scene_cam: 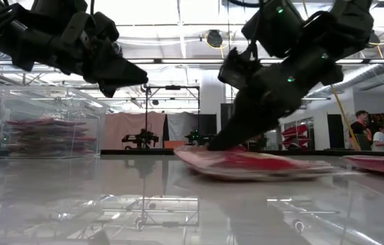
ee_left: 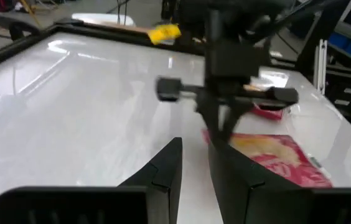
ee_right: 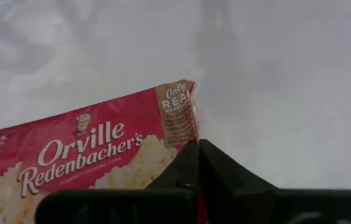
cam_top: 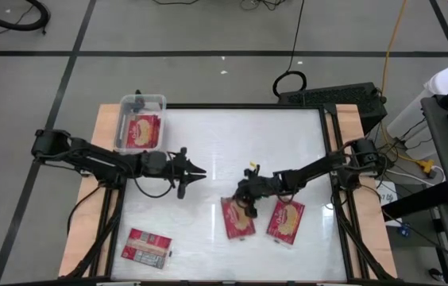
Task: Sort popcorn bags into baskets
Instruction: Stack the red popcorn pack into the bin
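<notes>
I'm mid-pick: my right gripper [cam_top: 247, 200] is pinched shut on the corner of the middle popcorn bag [cam_top: 237, 218], which hangs tilted from it, the gripped end off the table. Next comes a short drag over the table, not yet a lift toward the basket [cam_top: 139, 121] (far off, behind the left gripper [cam_top: 195, 171], its fingers narrow, holding nothing).

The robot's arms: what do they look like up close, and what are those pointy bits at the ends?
Both arms are matte black, built of jointed segments with thin black cables looping alongside. The left gripper ends in two slim jaws tapering to a point. The right gripper looks the same, with a short crossbar behind the jaws, seen in the left wrist view. Small green lights glow on the arm on the right of the low view.
</notes>
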You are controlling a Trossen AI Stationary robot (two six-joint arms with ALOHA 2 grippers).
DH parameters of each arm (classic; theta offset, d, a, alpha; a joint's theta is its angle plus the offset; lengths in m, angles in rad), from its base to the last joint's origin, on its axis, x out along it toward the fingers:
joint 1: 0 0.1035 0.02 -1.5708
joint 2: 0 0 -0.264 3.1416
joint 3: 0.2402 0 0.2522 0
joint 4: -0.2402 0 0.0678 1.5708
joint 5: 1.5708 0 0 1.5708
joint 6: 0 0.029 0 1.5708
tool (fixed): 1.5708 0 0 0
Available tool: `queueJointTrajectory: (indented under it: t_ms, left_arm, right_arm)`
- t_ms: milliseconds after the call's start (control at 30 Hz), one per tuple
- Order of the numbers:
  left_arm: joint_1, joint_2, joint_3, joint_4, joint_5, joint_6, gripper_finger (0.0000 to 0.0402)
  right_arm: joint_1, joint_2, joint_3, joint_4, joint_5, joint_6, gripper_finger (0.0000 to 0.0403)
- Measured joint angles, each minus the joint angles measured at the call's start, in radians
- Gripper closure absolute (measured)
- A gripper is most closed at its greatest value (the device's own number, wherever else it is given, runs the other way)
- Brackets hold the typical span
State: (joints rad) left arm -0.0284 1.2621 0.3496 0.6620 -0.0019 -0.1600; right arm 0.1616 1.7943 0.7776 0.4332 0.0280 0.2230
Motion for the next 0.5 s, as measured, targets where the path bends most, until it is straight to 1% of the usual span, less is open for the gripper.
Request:
queueJointTrajectory:
  t_ms: [133,267,500]
  left_arm:
    - [-0.017,0.036,0.000,0.001,0.000,-0.016,0.0315]
    - [-0.025,0.075,0.000,0.002,0.000,-0.084,0.0282]
    - [-0.026,0.173,0.000,0.071,-0.032,-0.183,0.0202]
  right_arm:
    - [-0.037,-0.008,0.000,0.017,0.094,-0.048,0.0402]
    - [-0.059,-0.042,0.000,0.020,0.206,-0.083,0.0403]
    - [-0.086,-0.118,0.000,0.049,0.211,-0.146,0.0403]
